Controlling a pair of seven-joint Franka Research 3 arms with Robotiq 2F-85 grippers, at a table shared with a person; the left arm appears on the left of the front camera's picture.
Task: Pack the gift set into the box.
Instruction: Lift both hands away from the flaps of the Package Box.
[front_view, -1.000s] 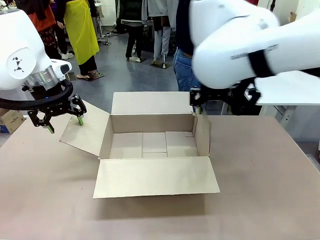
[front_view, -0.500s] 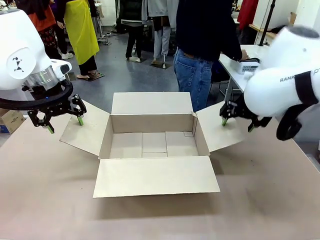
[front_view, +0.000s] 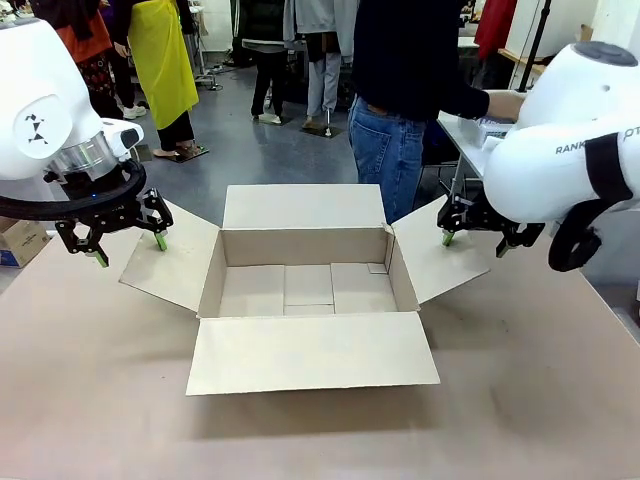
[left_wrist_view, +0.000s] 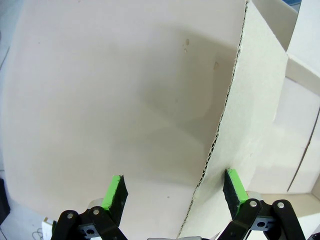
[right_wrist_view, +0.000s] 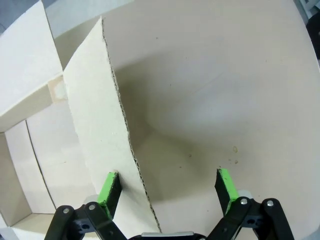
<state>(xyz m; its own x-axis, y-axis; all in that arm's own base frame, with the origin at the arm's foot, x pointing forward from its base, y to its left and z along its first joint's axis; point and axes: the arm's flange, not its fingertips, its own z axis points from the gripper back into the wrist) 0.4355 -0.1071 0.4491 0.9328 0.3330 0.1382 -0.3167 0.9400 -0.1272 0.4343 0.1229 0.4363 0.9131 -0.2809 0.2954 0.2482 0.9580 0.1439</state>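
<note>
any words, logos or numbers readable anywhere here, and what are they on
"RANK": dark letters on the white casing of the right arm; it looks like part of a longer word, and the rest is hidden.
Black emblem without letters: on the white casing of the left arm.
The box: plain cardboard, no print on the faces seen.
Small carton at the left edge: any print is too small to read.

Lettering, one item: "RANK", dark grey capitals on the white shell of the right arm (front_view: 575, 160), cut off at the right end.

Signs, one item: black angular emblem on the left arm (front_view: 37, 128), no letters.
</note>
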